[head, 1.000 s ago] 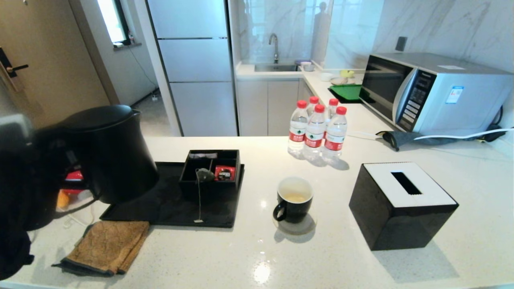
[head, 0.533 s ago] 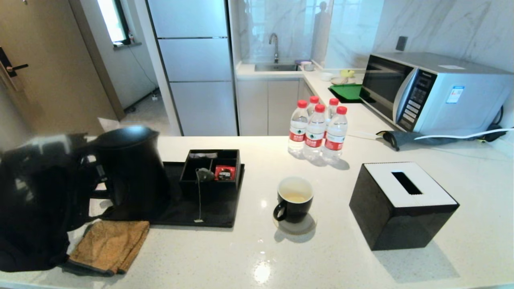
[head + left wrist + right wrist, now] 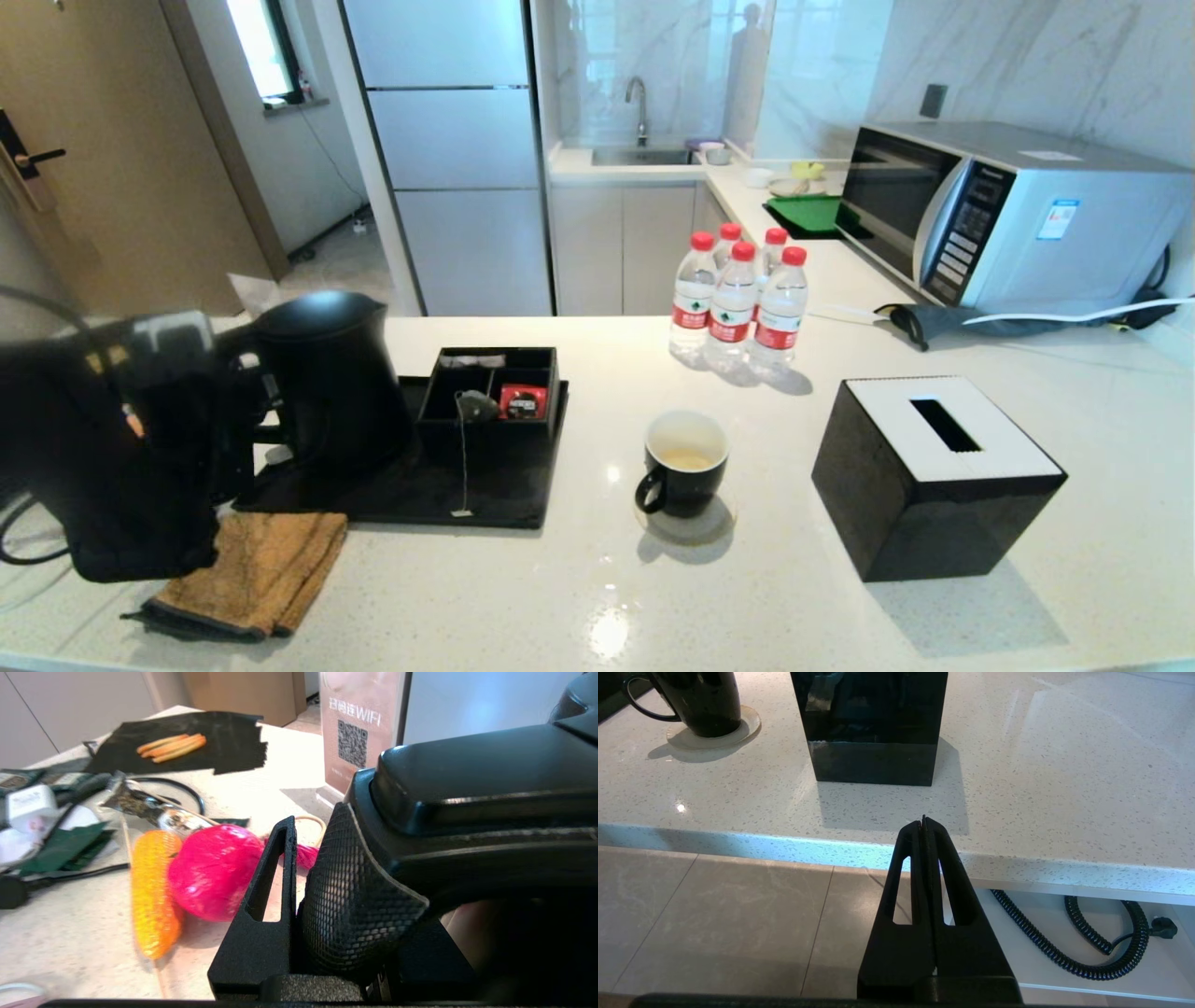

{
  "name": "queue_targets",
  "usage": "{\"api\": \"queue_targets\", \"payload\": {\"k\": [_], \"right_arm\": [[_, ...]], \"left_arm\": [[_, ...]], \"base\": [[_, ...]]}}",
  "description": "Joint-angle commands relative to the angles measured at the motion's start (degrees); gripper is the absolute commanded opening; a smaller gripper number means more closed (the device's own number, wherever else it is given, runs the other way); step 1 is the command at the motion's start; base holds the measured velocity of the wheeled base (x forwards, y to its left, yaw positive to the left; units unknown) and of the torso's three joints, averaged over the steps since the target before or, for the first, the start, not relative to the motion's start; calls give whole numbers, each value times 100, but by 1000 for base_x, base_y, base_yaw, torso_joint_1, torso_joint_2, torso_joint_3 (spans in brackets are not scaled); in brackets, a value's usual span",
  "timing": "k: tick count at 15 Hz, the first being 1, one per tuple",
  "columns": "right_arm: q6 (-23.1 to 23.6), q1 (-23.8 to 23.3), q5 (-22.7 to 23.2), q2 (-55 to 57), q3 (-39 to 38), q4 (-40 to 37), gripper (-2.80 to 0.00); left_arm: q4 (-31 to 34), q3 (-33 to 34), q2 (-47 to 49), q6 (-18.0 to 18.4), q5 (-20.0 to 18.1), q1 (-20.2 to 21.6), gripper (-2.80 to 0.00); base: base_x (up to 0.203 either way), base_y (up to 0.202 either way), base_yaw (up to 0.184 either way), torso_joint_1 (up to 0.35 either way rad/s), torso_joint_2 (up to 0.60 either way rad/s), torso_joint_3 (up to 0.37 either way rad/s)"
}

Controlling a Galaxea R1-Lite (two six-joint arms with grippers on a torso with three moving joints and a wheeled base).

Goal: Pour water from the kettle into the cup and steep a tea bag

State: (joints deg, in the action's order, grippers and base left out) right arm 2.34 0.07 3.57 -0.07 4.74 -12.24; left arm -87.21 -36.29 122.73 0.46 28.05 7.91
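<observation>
I note the left gripper point(image 3: 299, 905) clenched on the kettle point(image 3: 331, 378) handle, tea bag point(image 3: 477, 406) just beyond to its right.

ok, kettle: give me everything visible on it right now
The kettle is tall and matte black, with a domed lid, standing upright at the left end of the black tray, beside the compartment box. Its loop handle points toward the robot's left, where the left end effector is shut on it; the left wrist view shows the handle pressed against a textured pad. Its base and the spout are not clearly visible. The cup stands apart on the counter.
</observation>
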Motion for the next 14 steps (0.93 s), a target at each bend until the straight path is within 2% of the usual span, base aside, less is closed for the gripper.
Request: {"api": "queue_targets", "payload": {"k": [1,14], "right_arm": [[3,1,4,7,0,-7,-280],[3,1,4,7,0,-7,-280]], "left_arm": [[-274,-160,287,-2,15,-9,-280],[-274,-414,542,-2,25,-229,-280]], "base": [[0,0,0,0,0,0],[0,0,0,0,0,0]]}}
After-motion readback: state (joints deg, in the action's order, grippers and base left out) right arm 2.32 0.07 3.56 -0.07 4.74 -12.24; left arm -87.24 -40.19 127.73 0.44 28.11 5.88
